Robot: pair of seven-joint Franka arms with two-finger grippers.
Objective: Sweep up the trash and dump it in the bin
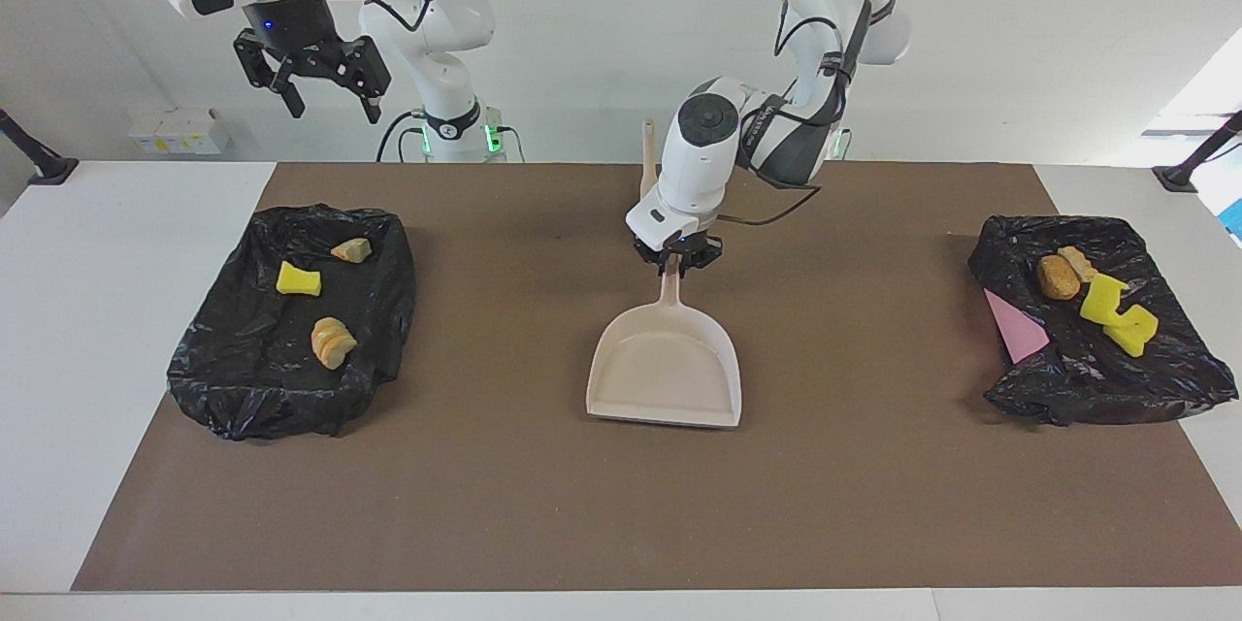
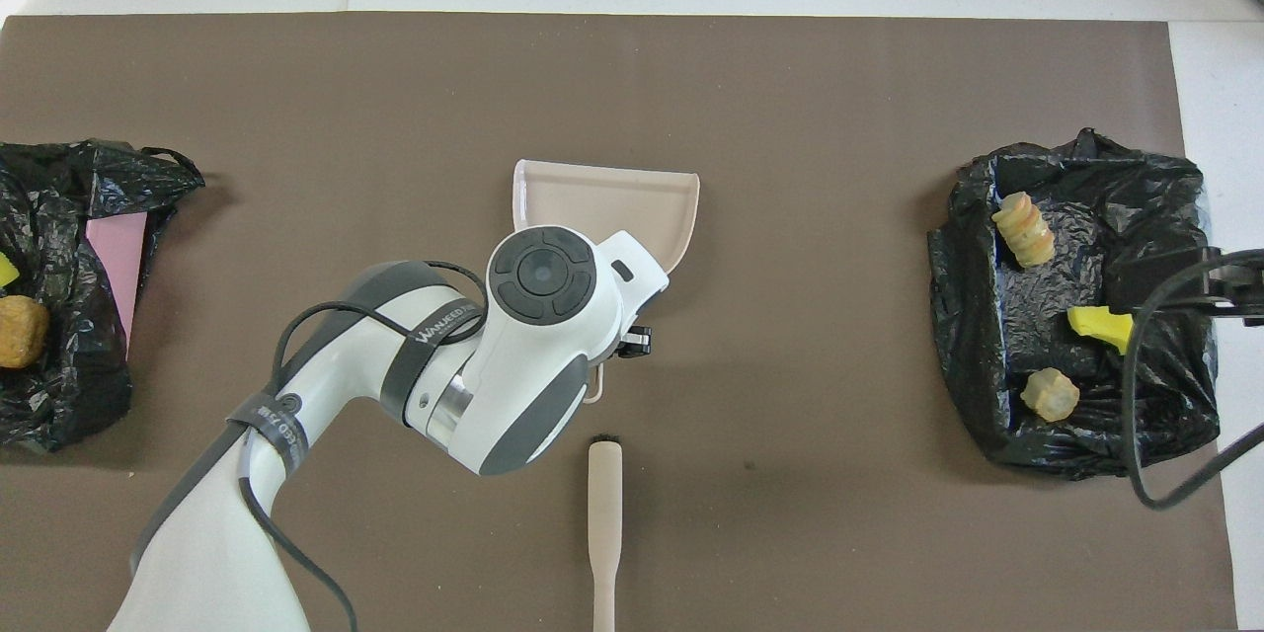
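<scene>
Left gripper (image 1: 676, 264) is clamping the handle of the beige dustpan (image 1: 666, 367), jaws nearly closed on it, over the middle of the brown mat (image 1: 543, 505). The pan is sitting empty, mouth pointing away from the robots; whether it is resting on the mat or just above it, I cannot tell. The brush (image 2: 603, 533) is lying on the mat nearer to the robots than the pan, its bristle end hidden by the arm in the facing view.

Right gripper (image 1: 330, 97) is hanging high with jaws wide apart, gripping nothing, over the bin at the right arm's end; that arm is waiting.

All trash is sitting in the two black-bagged bins. The bin at the right arm's end (image 1: 243, 388) is holding one yellow sponge chunk (image 1: 297, 279) and two tan bread lumps (image 1: 333, 342). The bin at the left arm's end (image 1: 1145, 398) is holding two yellow chunks (image 1: 1116, 310) and two brown lumps (image 1: 1058, 277), with a pink sheet (image 1: 1014, 328) showing at its edge.
</scene>
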